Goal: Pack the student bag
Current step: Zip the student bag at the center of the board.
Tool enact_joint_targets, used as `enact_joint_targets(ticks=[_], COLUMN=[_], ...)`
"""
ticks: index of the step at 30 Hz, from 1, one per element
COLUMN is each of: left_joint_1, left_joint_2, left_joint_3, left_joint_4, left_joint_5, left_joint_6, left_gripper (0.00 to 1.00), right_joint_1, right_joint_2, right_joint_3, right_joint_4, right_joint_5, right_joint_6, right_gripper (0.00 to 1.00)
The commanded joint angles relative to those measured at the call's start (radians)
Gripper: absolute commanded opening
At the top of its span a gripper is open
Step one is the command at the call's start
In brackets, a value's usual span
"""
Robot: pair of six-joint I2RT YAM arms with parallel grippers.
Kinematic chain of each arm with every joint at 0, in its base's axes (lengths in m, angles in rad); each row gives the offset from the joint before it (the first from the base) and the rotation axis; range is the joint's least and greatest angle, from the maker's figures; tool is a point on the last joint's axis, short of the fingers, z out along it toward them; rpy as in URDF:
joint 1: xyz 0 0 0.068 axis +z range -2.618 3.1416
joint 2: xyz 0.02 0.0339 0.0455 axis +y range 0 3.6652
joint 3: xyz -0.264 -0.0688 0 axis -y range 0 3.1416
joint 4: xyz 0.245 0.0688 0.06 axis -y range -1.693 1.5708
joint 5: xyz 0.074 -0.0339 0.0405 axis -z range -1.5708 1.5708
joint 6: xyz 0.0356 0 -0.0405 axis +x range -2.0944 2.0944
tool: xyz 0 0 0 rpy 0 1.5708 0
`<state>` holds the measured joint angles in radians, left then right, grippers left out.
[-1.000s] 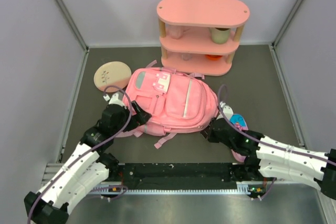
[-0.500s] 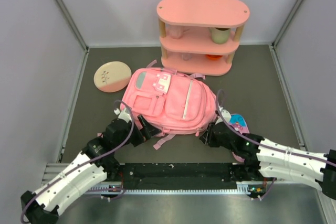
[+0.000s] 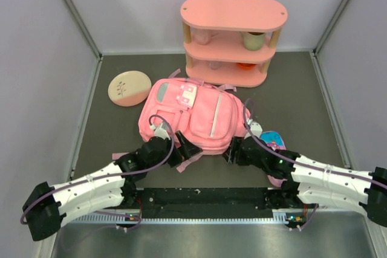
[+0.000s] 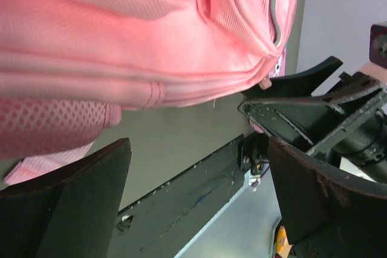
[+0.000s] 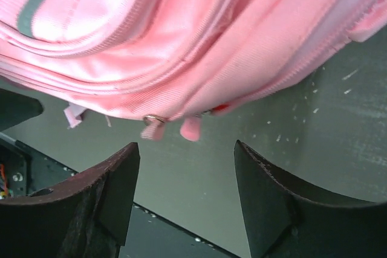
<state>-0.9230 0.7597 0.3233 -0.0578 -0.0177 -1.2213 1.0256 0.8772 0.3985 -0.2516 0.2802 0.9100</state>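
The student bag, a big pink backpack, lies flat in the middle of the table with its mint-and-white flap pocket toward the shelf. My left gripper is at the bag's near edge, open, with nothing between its fingers; the bag fills the top of the left wrist view. My right gripper is at the bag's near right corner, also open and empty. In the right wrist view the bag hangs just beyond the right gripper, and two zipper pulls dangle ahead of the fingertips, untouched.
A pink three-tier shelf with cups stands at the back. A round beige-and-pink disc lies left of the bag. A small colourful pencil case sits by the right arm. Loose pink straps trail at the bag's near edge. Grey walls enclose the table.
My left arm swung from the bag's left side round to its near edge. My right gripper went from shut to open at the bag's near right corner.
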Motion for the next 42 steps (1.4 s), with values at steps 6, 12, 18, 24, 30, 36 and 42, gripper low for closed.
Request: enact_joint_targets(ticks=[6, 12, 18, 24, 30, 36, 42], left_joint_1=[-0.008, -0.007, -0.007, -0.004, 0.079, 0.252, 0.312], left_joint_2=[0.107, 0.22, 0.271, 0.231, 0.168, 0.145, 0.02], left_joint_3=[-0.015, -0.013, -0.033, -0.029, -0.066, -0.053, -0.007], left_joint_4=[0.242, 0.295, 0.332, 0.27, 0.242, 0.165, -0.102], left_joint_5=[-0.177, -0.211, -0.251, -0.298, -0.282, -0.159, -0.2], left_joint_6=[-0.055, -0.075, -0.102, -0.073, -0.021, 0.08, 0.158], left_gripper=[0.99, 0.99, 0.99, 0.9, 0.34, 0.0, 0.0], right_joint_1=[0.005, 0.019, 0.018, 0.019, 0.01, -0.01, -0.169], right_joint_2=[0.17, 0.275, 0.275, 0.266, 0.163, 0.028, -0.145], right_joint_3=[0.102, 0.158, 0.181, 0.192, 0.2, 0.177, 0.082], right_joint_4=[0.066, 0.023, 0.017, -0.028, -0.121, -0.211, -0.189], right_joint_5=[0.092, 0.244, 0.295, 0.307, 0.248, 0.119, -0.05], right_joint_6=[0.108, 0.139, 0.075, 0.003, -0.085, -0.103, -0.01], right_gripper=[0.47, 0.3, 0.08, 0.0, 0.0, 0.0, 0.0])
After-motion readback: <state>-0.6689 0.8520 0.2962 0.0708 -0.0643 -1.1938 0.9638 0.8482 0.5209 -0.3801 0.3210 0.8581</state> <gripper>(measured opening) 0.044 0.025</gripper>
